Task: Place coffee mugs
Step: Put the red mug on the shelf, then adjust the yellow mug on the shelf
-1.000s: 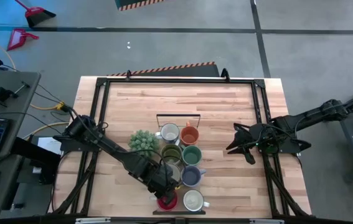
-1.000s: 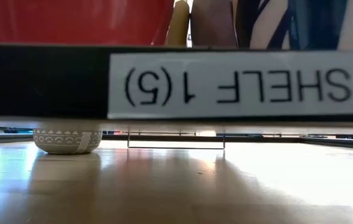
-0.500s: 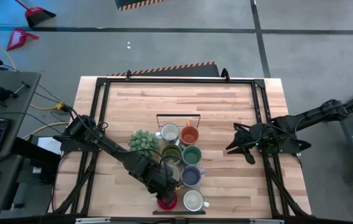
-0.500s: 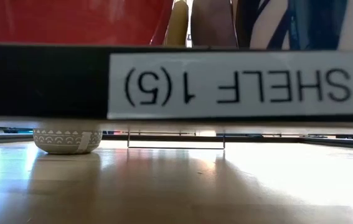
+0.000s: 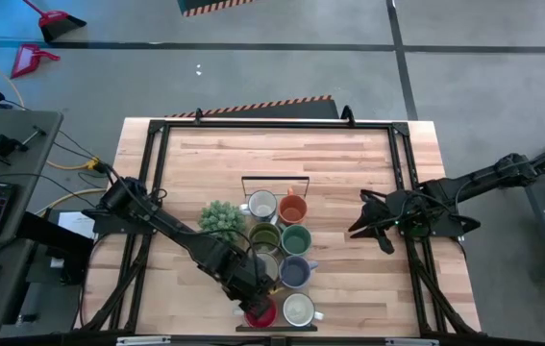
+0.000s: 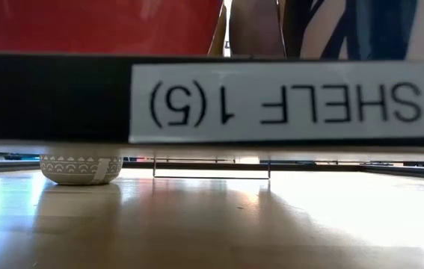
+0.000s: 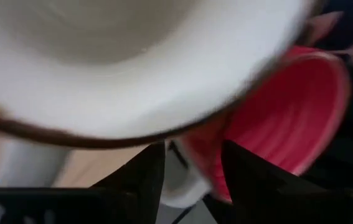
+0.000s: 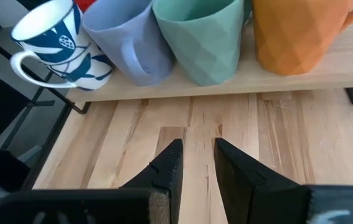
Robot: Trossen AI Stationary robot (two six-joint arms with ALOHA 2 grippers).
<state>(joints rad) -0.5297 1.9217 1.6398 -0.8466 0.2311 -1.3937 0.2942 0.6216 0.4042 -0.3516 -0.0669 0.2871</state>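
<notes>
shelf [image 5: 253,179] work nears its end on the wooden table [image 5: 349,163]: the left gripper [image 5: 258,300] hangs low over the red mug [image 5: 260,311] at the near end of the left row, its fingers [image 7: 144,177] parted to either side of the mug's rim, gripping nothing that can be made out. the red mug sits directly below and just ahead of this gripper, so any retreat would have to go upward and back along the arm, away from the cream-white mug [image 5: 298,308] standing just beside it on the right.

the shelf holds two rows running from far to near. left row: a pale mug [image 5: 261,205], the olive green mug [image 5: 264,235], a mug hidden under the arm, then the red one. right row: the orange mug [image 5: 293,208], the teal green mug [image 5: 296,238], the blue-grey mug [image 5: 295,272], then the cream-white. every mug in view stands upright, mouth up, with nothing visible inside. a spiky potted plant [image 5: 221,218] sits just left of the rows (not part of the job).

the right gripper [image 5: 368,224] waits well to the right of the shelf, fingers a little apart and empty, facing the row of mugs side-on. the left arm is plainly the nearer one.
</notes>
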